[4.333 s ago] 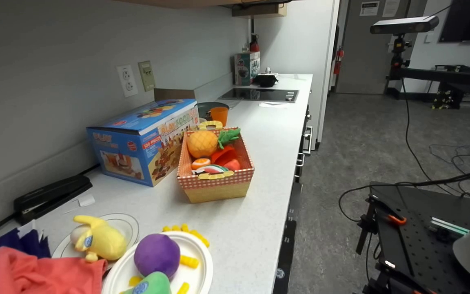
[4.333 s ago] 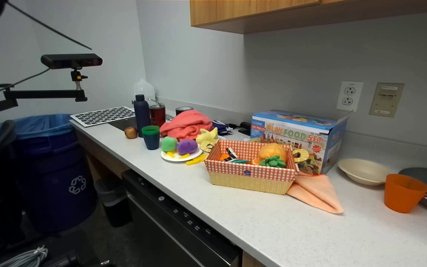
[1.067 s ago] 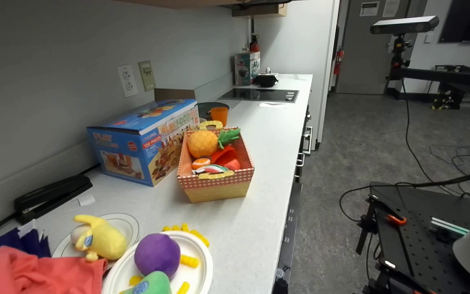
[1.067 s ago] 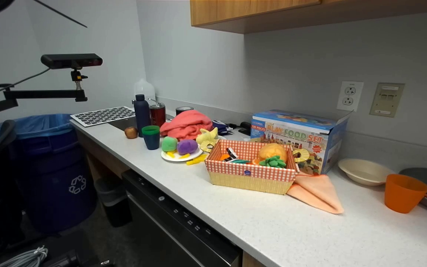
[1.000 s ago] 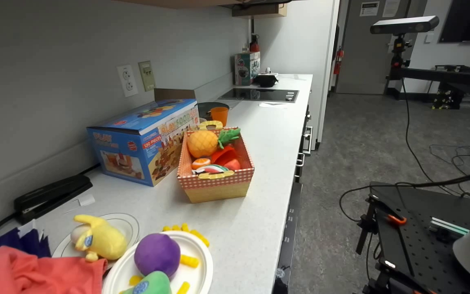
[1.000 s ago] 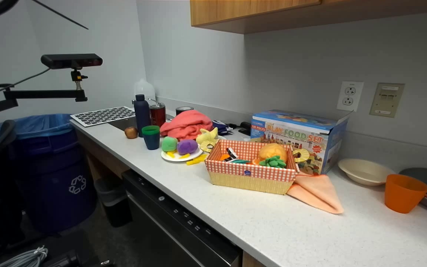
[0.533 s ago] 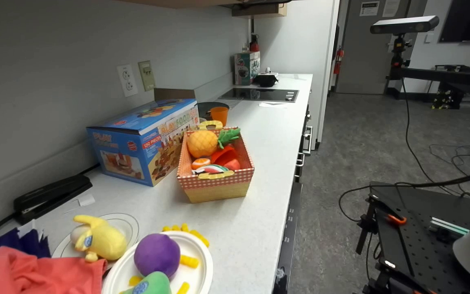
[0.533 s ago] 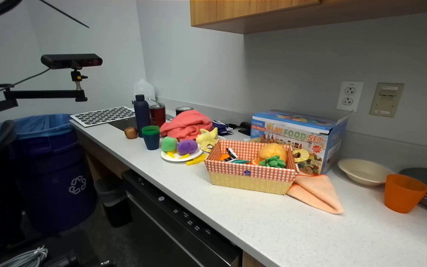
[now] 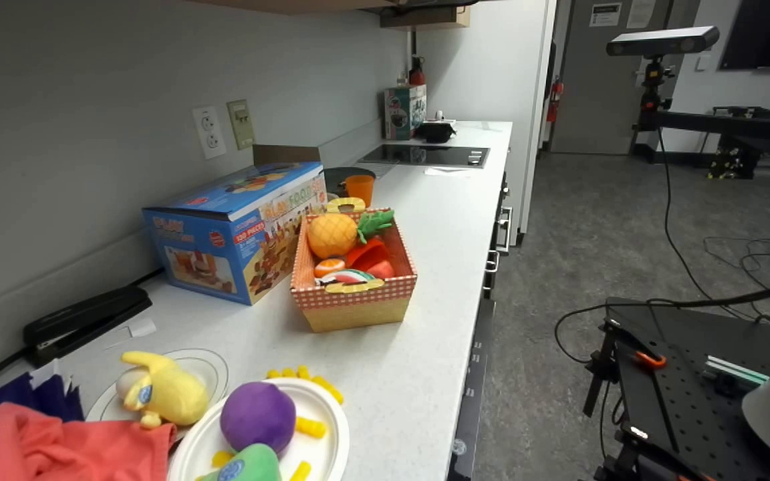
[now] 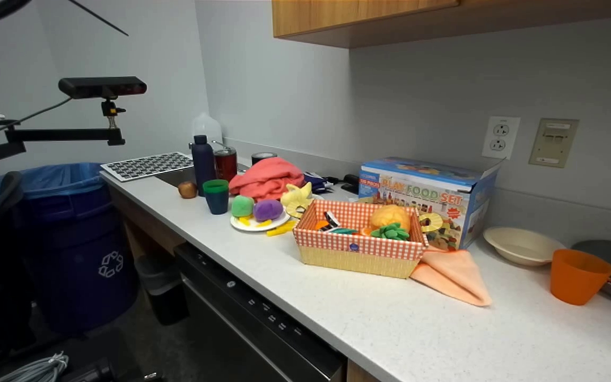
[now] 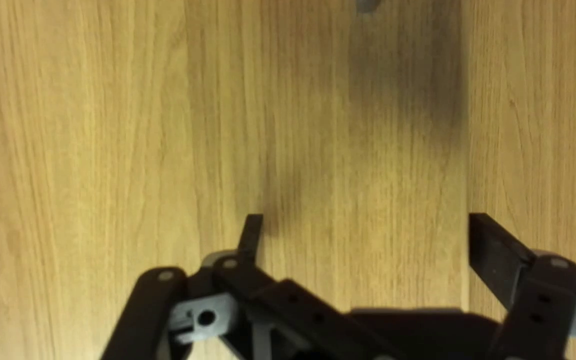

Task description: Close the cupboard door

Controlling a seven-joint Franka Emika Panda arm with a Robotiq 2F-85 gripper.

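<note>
While the wrist view looks close onto wood, the cupboard door (image 11: 328,125) shows flat and honey-brown, its grain running upright, soft shadows smudging it, a thin straight seam (image 11: 466,175) dividing it from matching wood (image 11: 538,125) beside it. Released, the gripper (image 11: 365,230) stands before it, fingers (image 11: 252,234) wide apart; whether they touch the surface, I cannot tell. In an exterior view, the wooden cupboard (image 10: 326,16) hangs above the back edge of the worktop (image 10: 390,318), its top cropped. Toward that edge stands a blue box (image 10: 422,193); a checked basket (image 10: 361,260) sits between it and the front edge.
</note>
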